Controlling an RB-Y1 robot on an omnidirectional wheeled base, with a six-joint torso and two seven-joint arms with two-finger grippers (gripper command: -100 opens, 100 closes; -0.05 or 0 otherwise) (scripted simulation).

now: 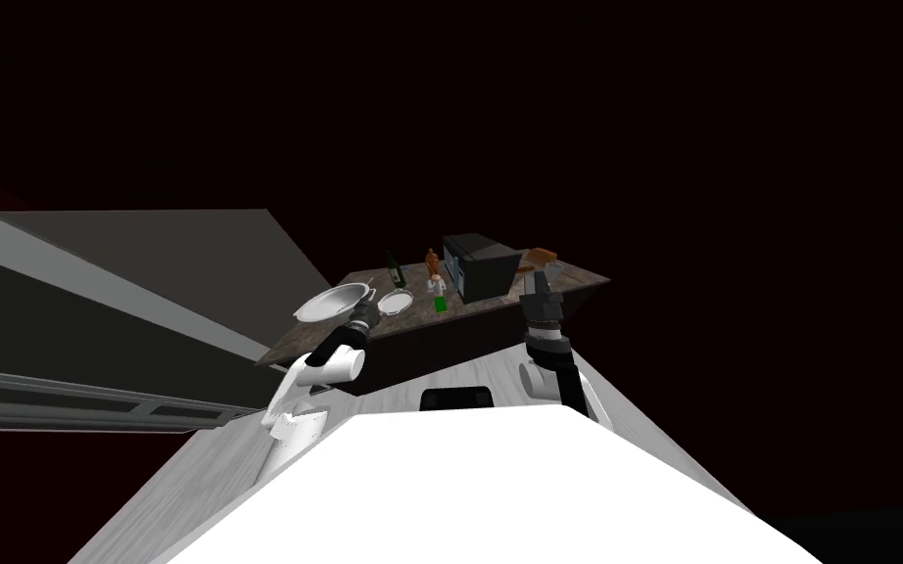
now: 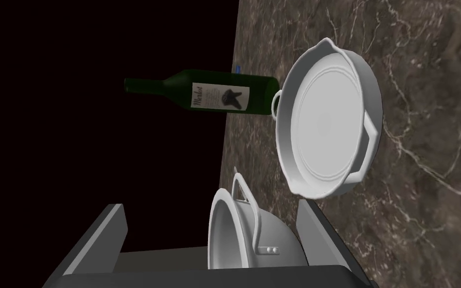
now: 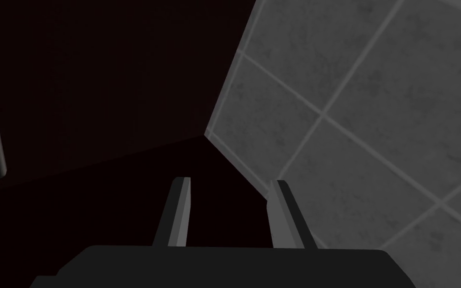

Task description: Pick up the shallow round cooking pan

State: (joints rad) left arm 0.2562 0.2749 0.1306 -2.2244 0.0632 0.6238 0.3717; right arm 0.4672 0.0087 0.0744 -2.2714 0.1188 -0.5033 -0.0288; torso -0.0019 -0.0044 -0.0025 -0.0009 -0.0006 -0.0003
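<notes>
Two fingers (image 2: 112, 235) of the left hand (image 2: 210, 206) stand wide apart, open, with the shallow round pan (image 2: 229, 235) between them, seen almost edge-on. One finger lies close by the underside of the bowl, the other well clear of the rim. The pan is near the left end of the tabletop (image 2: 424, 150), its mouth facing up, away from the brown marbled surface. Its loop handle (image 2: 248, 215) points away from the hand toward the grey skillet (image 2: 324, 120), so the line through the handle runs along the hand's reach. Whether the pan rests on the tabletop I cannot tell. The skillet lies flat just beyond it, and a green wine bottle (image 2: 209, 95) stands upright beside the skillet. Farther along sits a dark box-shaped appliance (image 1: 479, 266). The right hand (image 1: 541, 286) is raised near it, fingers apart — nothing between them.
</notes>
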